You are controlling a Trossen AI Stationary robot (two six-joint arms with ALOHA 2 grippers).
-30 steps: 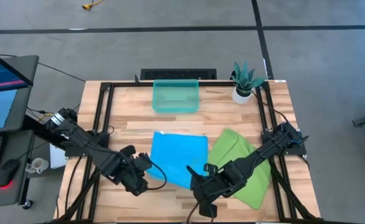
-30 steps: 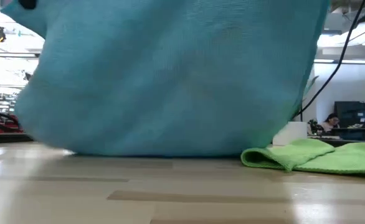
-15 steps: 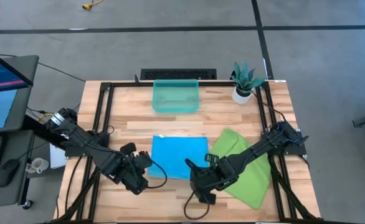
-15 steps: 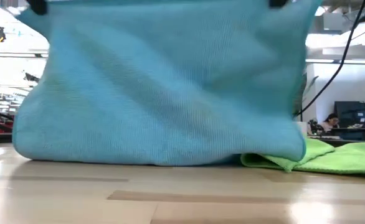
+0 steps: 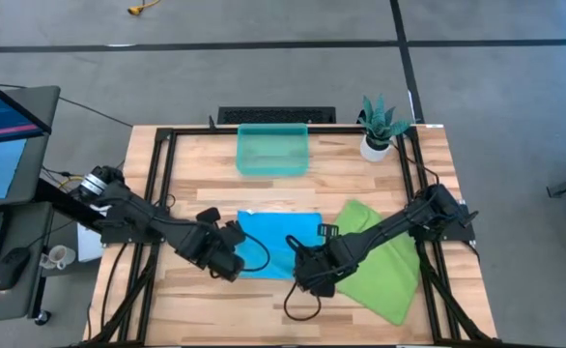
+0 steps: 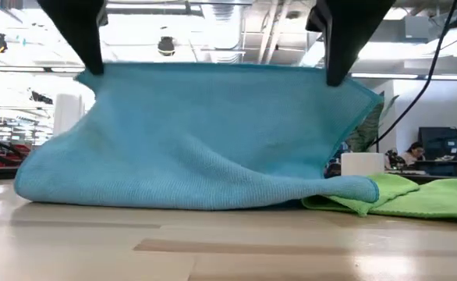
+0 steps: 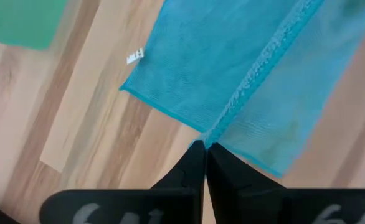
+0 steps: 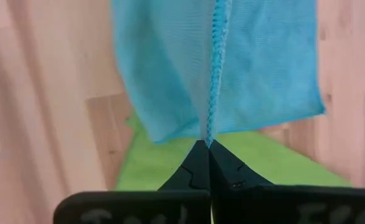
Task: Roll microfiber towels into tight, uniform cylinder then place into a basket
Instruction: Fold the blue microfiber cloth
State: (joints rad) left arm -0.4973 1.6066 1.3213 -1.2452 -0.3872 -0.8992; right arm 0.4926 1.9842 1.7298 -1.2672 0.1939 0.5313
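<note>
Now the blue towel (image 5: 275,242) is folded further toward the basket (image 5: 272,150) than a second ago: both hands have carried its near edge up and over. The left hand (image 5: 233,259) and the right hand (image 5: 302,271) each pinch a corner, closed. So folding is underway, rolling not yet. The low view shows the raised edge; the high view shows the green towel (image 5: 384,275) beside it, farther from the basket.
</note>
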